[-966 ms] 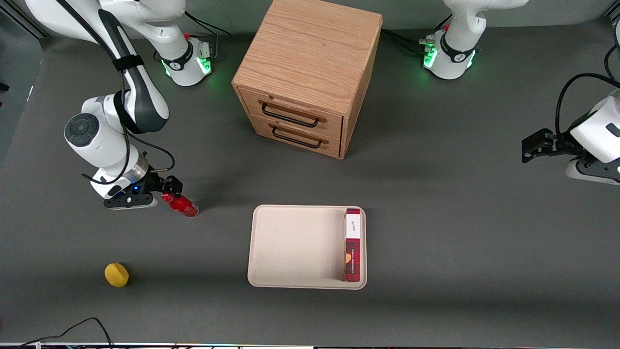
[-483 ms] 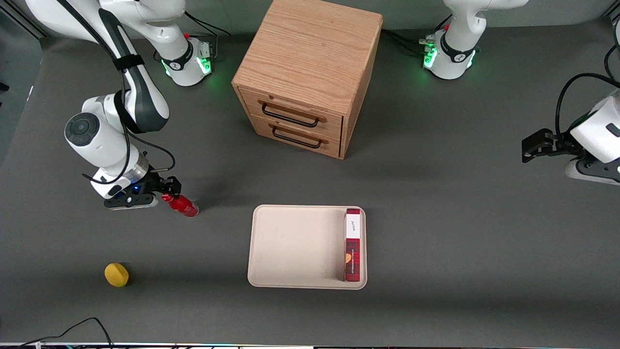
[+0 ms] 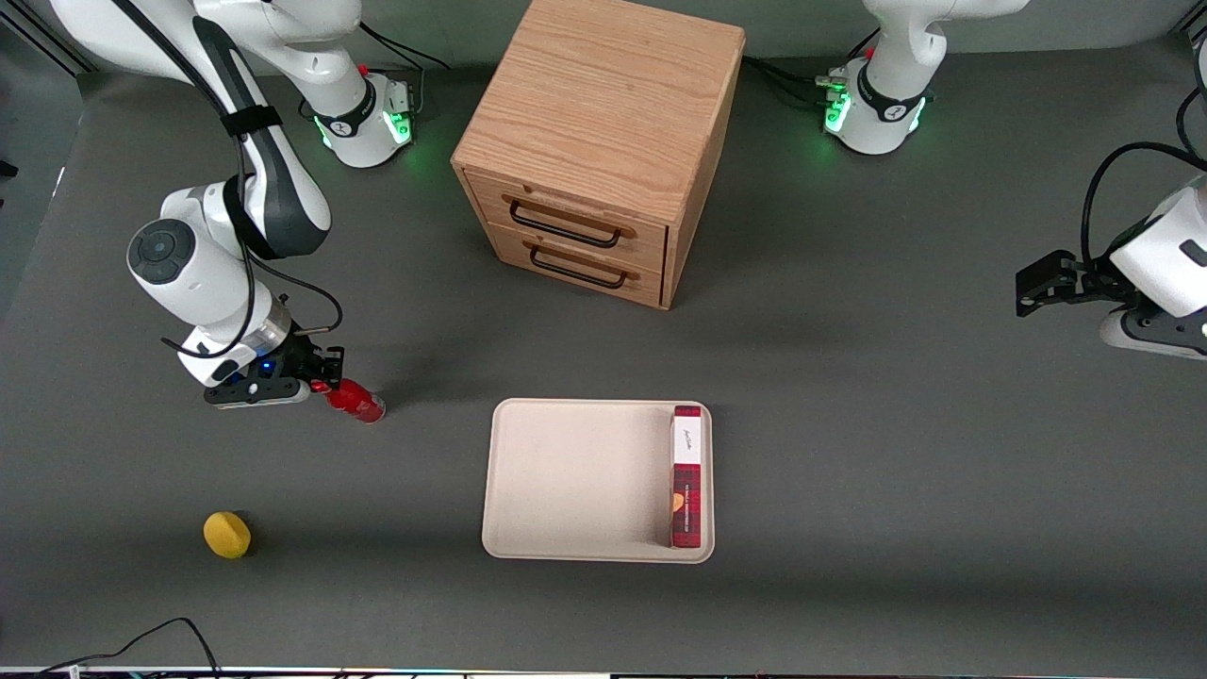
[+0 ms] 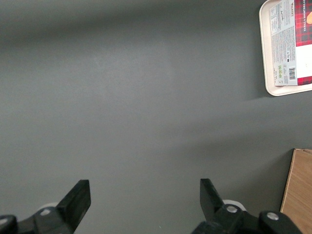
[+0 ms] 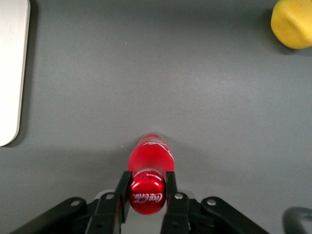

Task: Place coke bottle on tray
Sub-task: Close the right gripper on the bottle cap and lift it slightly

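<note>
Fingers [image 5: 170, 187] of gripper [image 5: 146, 195] clamp coke bottle [image 5: 149, 165] cap, neck hidden.

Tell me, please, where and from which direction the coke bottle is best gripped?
Grip the coke bottle at its cap and narrow neck, coming from above. It stands on the table with the cap uppermost, and the neck is its slimmest part. The gripper already has its jaws shut on either side of the cap.

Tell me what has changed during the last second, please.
The tool has closed on the cap of the coke bottle and shifted slightly toward the tray. The bottle moved very little. The tray, the plaid box, the yellow ball and the cabinet stayed in place.
</note>
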Robot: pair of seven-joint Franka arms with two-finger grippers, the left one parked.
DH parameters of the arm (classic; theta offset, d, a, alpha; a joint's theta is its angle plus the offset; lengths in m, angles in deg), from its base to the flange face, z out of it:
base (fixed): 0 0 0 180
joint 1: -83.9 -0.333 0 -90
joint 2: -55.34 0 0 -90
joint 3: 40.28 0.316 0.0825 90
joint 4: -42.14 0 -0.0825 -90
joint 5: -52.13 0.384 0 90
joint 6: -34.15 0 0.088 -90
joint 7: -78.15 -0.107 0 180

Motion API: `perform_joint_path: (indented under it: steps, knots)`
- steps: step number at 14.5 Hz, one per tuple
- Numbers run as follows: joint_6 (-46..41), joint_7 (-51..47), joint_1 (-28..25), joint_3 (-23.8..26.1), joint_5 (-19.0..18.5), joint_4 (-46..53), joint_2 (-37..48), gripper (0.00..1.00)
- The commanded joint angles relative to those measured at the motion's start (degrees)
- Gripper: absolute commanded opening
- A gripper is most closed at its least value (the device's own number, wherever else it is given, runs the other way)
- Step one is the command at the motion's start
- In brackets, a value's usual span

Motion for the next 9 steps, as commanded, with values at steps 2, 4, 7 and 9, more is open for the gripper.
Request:
perform_joint_path:
  steps: [2,4,7,9]
  knots:
    - [-19.0,-1.0,0.2,0.0,-0.5,12.4,2.2,0.00]
    - [-31.6,0.0,0.3,0.0,-0.3,21.4,2.0,0.00]
    - [-46.1,0.6,0.2,0.0,0.3,33.7,1.7,0.00]
    - [-52.7,0.7,-0.1,-0.1,0.8,40.1,0.8,0.00]
